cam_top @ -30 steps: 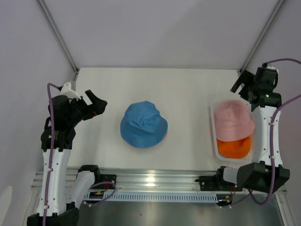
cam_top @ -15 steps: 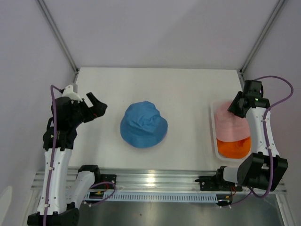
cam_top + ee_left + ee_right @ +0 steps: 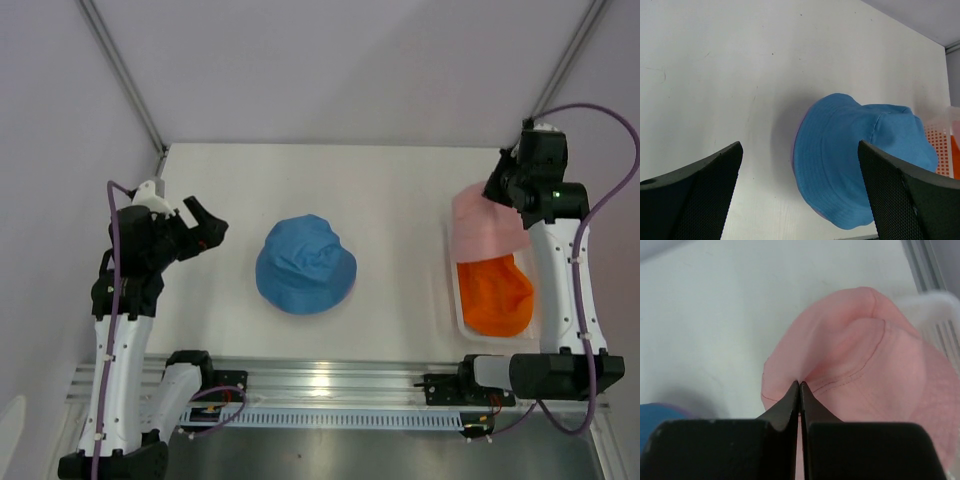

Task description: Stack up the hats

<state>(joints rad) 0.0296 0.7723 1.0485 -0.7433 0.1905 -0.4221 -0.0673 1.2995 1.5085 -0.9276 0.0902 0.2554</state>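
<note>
A blue hat point(image 3: 304, 265) lies mid-table, and a thin lavender edge of a hat under it shows in the left wrist view point(image 3: 796, 145). The pink hat point(image 3: 482, 222) hangs lifted over the far end of the basket, pinched at its crown by my right gripper point(image 3: 497, 192), which is shut on it; the fabric bunches at the fingertips point(image 3: 800, 385). The orange hat point(image 3: 497, 293) lies uncovered in the basket. My left gripper point(image 3: 207, 226) stands open, left of the blue hat point(image 3: 865, 155) and apart from it.
A white plastic basket point(image 3: 455, 300) sits at the table's right side. The aluminium rail point(image 3: 330, 380) runs along the near edge. Grey enclosure walls and slanted frame bars point(image 3: 125, 75) close the back and sides.
My right gripper came down onto the pink hat, shut on its crown, and raised it toward the back, baring the orange hat. The left arm shifted only slightly, still open.
</note>
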